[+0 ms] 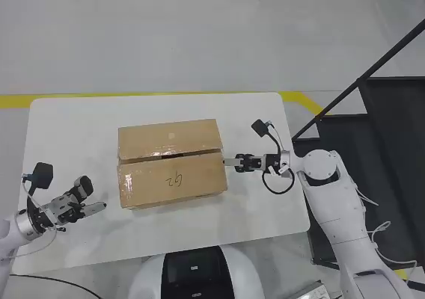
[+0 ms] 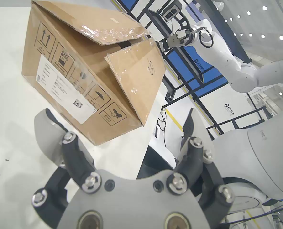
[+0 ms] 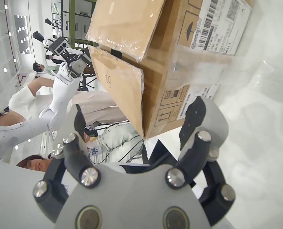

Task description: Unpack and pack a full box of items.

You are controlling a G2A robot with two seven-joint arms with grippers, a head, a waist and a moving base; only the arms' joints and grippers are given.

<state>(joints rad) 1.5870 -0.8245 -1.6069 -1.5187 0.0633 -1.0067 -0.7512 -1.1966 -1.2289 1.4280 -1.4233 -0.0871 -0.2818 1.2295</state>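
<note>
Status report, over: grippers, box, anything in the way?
Left gripper open, empty, away from cardboard box. Right gripper open, close at box's end. Flaps down, slightly ajar. Nothing blocking the flaps.

box (image 1: pixel 171 164): plain brown cardboard, clear glossy tape (image 2: pixel 112 33) along flap edges, black handwritten mark (image 1: pixel 173 179) on top, black handling symbols (image 2: pixel 46 38) plus white label (image 2: pixel 60 89) with black print on the side
surface (image 1: pixel 70 127): white
left pincer (image 2: pixel 118 117), right pincer (image 3: pixel 138 108): light grey fingers, black pads and links, silver screws
floor (image 1: pixel 197 37): pale grey, yellow stripe (image 1: pixel 3 100)
</note>
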